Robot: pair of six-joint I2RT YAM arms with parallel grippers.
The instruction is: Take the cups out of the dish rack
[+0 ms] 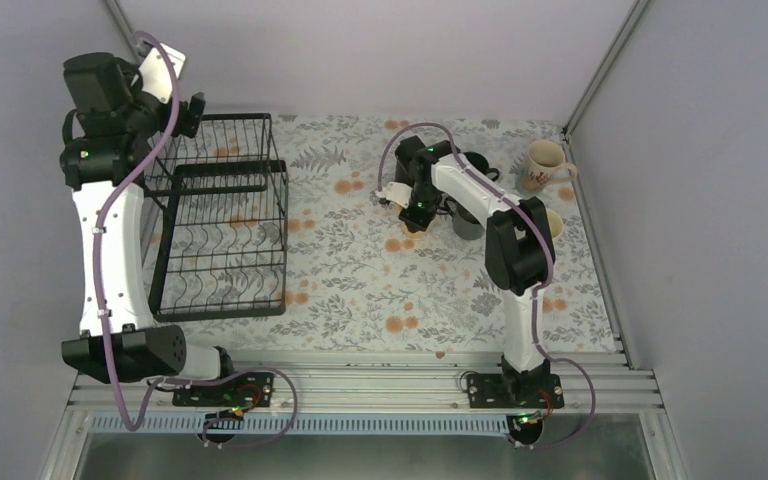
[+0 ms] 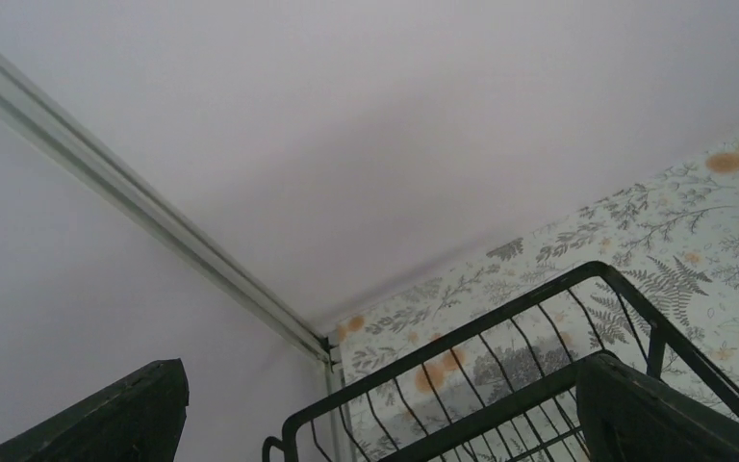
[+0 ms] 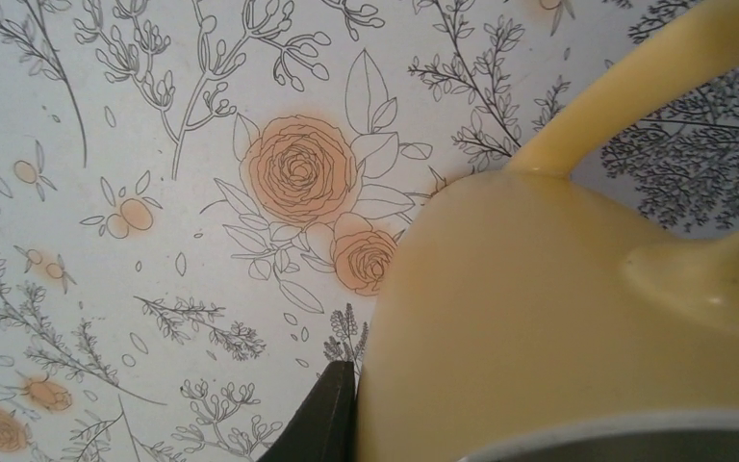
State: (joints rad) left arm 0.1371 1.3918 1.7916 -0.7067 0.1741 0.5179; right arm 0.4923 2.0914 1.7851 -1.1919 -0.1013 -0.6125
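The black wire dish rack (image 1: pixel 222 168) stands at the left of the table, and I see no mugs in it. My left gripper (image 1: pixel 186 110) is raised above the rack's far left corner, open and empty. The rack's rim shows below it in the left wrist view (image 2: pixel 500 318). My right gripper (image 1: pixel 412 212) is low over the table right of centre, shut on the wall of the yellow mug (image 3: pixel 539 318). One finger (image 3: pixel 332 419) presses the mug's outside and the other is hidden. The top view hides the yellow mug under the wrist.
Other mugs stand at the right of the floral tablecloth: a dark one (image 1: pixel 477 163), a dark grey one (image 1: pixel 466 224), a cream lettered one (image 1: pixel 540 165) and a beige one (image 1: pixel 552 222). Enclosure walls lie close behind and to the right.
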